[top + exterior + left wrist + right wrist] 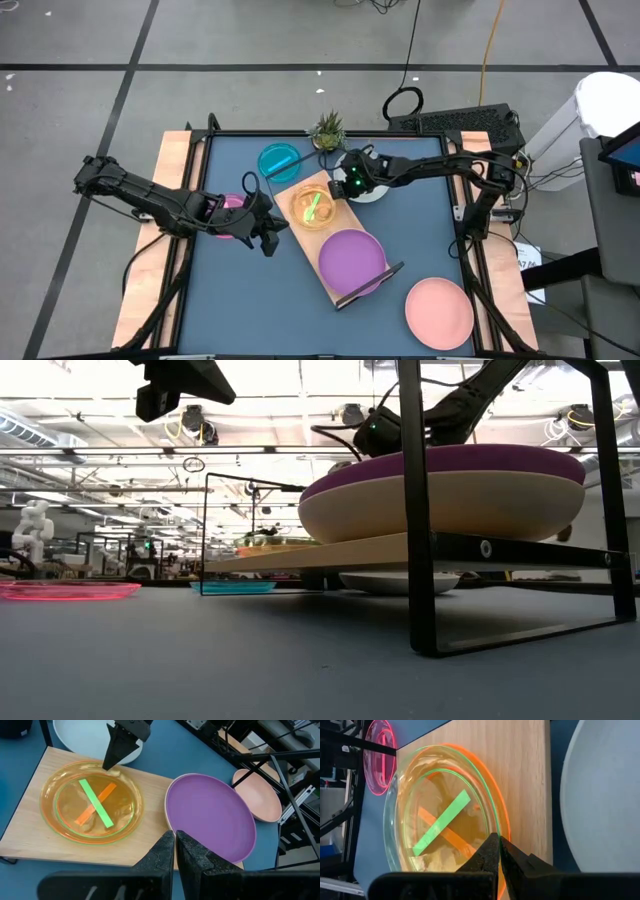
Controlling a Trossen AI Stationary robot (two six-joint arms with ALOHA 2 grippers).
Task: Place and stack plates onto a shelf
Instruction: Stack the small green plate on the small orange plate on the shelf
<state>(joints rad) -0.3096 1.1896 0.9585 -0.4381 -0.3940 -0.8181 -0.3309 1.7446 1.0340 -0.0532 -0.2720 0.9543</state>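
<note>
Right gripper (338,188) is over the shelf's (325,262) back end, fingers closed on the green plate's rim; right wrist view has the tips (496,851) down at the rim of the orange plate (451,805), which has the green plate (442,817) nested inside it. Left wrist view shows the same tips (111,764) at that stack's far rim

Left gripper (268,238) hangs over the worktop just off the shelf's left long edge, fingers (167,851) together, holding nothing, not touching anything

Plates:
- orange + green stack sits on the shelf's back half
- purple plate (352,260) on the shelf's front half, stacked on the cream plate (440,500), low view shows cream underneath it
- magenta plate (233,207) on the worktop near the left edge, partly under the left arm
- cyan plate (279,161) on the worktop near the back edge, just off the shelf's back corner
- pale blue-white plate (600,795) on the worktop right beside the shelf's back end, mostly under the right gripper in the high view
- salmon pink plate (439,312) on the worktop near the front right corner, clear of the shelf

Small potted plant (327,129) at the worktop's back edge
</note>
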